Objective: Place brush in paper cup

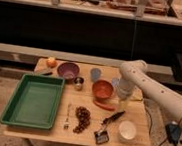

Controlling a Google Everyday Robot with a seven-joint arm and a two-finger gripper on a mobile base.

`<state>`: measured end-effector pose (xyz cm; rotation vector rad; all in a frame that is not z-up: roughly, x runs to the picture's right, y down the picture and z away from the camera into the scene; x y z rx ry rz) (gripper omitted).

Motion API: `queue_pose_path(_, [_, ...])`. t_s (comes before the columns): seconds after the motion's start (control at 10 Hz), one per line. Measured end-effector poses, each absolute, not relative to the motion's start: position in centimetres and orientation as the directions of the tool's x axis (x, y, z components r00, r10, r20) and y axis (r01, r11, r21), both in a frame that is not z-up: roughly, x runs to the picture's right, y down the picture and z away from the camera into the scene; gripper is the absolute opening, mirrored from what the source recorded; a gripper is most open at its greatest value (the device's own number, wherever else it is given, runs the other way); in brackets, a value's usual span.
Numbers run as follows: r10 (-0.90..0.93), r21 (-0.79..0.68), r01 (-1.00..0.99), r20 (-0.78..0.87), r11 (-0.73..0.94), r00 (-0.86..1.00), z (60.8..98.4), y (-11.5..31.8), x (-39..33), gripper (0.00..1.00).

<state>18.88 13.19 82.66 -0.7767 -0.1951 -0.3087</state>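
Observation:
The brush lies flat on the wooden table, its black handle slanting up to the right and its squarish head toward the front edge. Just right of it stands the white paper cup, upright, with nothing visible inside. My gripper hangs from the pale arm reaching in from the right. It points down beside the orange bowl, a short way behind the tip of the brush handle. It is open, and nothing is in it.
A green tray fills the table's left side. Behind it are an orange fruit, a purple bowl, a small metal cup and a blue-grey cup. A fork, a dark brown cluster and a red-orange strip lie mid-table.

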Motion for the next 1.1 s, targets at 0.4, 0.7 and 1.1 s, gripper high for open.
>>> queue_pose_path(0.4, [-0.184,-0.667,0.333,0.286,0.667,0.940,82.20,14.47,19.39,0.65])
queue_pose_path(0.7, [-0.186,-0.666,0.336,0.288,0.666,0.939,82.21,14.41,19.21,0.65])
queue_pose_path(1.1, [-0.187,-0.667,0.335,0.286,0.665,0.940,82.22,14.51,19.26,0.65])
